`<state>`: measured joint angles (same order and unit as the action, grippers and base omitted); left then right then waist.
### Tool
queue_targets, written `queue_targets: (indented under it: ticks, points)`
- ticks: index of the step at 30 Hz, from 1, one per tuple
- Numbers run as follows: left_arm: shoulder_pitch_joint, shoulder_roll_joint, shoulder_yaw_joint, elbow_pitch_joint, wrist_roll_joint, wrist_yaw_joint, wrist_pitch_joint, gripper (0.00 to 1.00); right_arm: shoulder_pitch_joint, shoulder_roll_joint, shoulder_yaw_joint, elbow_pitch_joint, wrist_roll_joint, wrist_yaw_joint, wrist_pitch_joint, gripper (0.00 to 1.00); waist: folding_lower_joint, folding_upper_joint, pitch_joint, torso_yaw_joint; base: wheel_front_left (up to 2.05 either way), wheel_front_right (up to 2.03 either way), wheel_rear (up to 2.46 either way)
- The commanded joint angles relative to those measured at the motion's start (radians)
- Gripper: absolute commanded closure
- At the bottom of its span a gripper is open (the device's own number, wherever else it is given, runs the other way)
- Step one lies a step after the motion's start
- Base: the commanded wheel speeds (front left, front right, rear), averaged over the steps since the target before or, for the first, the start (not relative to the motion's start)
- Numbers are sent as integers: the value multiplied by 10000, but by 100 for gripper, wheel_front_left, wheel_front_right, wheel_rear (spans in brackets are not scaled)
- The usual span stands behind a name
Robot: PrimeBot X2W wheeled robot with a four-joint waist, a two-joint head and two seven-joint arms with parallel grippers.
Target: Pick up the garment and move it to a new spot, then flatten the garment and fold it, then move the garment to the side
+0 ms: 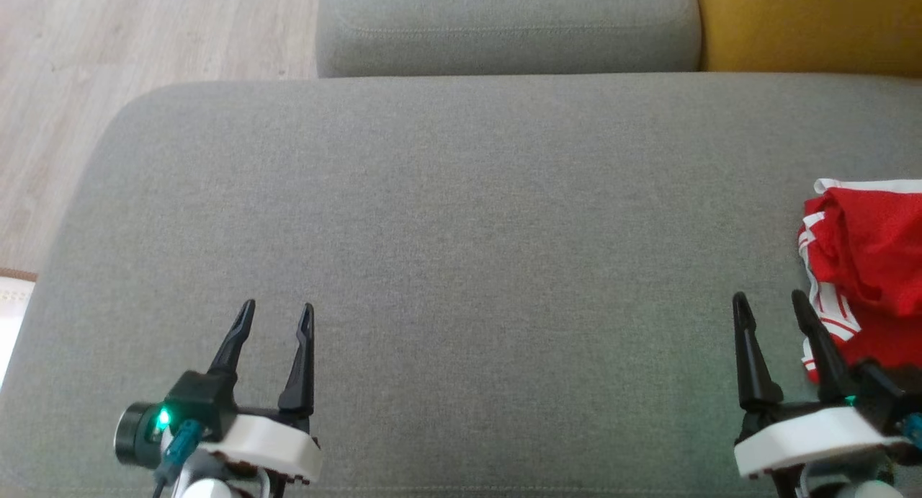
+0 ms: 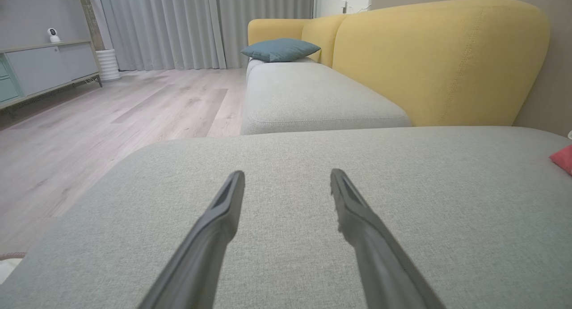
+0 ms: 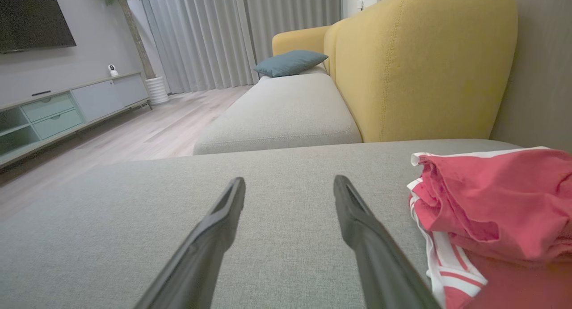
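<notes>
Left hand (image 1: 278, 305) and right hand (image 1: 768, 296) are hovering spread; the right, just beside the garment (image 1: 871, 246), is pinching nothing.

In the head view the garment (image 1: 868, 260) lies on the seat (image 1: 461, 217) at the right edge of the frame, just beside the right tool (image 1: 768, 296) at lower right. The left tool (image 1: 279, 305) is at lower left, well apart from the garment. A second seat (image 1: 504, 29) lies along the top, the backrest (image 1: 807, 22) at upper right and the floor (image 1: 108, 87) at upper left.
</notes>
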<state>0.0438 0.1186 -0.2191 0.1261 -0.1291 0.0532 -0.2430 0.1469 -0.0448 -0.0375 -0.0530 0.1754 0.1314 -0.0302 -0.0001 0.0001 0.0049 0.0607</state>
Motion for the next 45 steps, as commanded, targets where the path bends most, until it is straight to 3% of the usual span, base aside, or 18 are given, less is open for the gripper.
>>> queue_targets:
  ticks: [1, 35, 36, 45]
  points:
    - [-303, 128, 266, -311, -52, 37, -9, 0, -192, -56, 253, -397, 56, -7, 6, 0, 1, -1, -40, -11, 0, 0, 0]
    - [-395, 315, 35, -251, -38, 471, 183, 0, -160, -55, 324, -442, 145, -7, 123, 0, 1, -1, 1, 12, 0, 0, 0]
    - [124, 143, -277, 78, 0, 430, 213, 100, 114, 6, 58, -24, 98, 0, 127, 100, 1, -1, 1, 12, 0, 0, 0]
    - [239, 21, -184, 563, -622, 348, 316, 100, 69, -25, 80, 588, 712, 0, 135, 100, 1, -1, 2, -12, 0, 0, 0]
